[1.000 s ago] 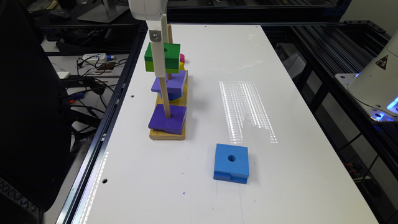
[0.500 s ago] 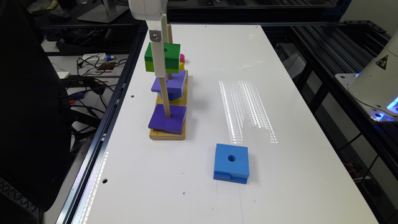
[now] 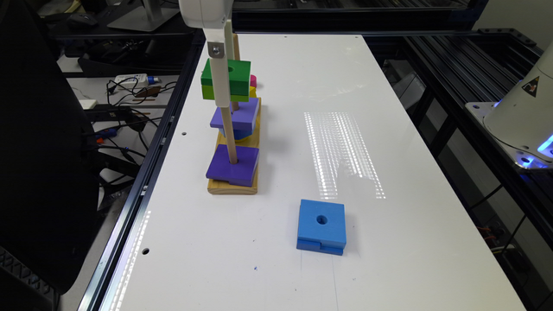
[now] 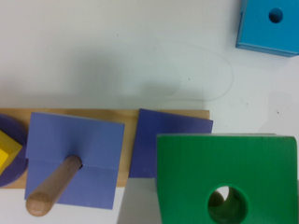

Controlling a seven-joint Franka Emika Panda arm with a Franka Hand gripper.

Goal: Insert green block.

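One green block (image 3: 225,80) hangs above purple blocks, apparently gripped.

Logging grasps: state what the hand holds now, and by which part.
The hand holds the green block up in the air by its sides, one finger lying across its near side face.

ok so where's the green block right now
In the exterior view the green block is up in the air at the gripper, over the wooden peg board on that view's left, above the purple blocks.
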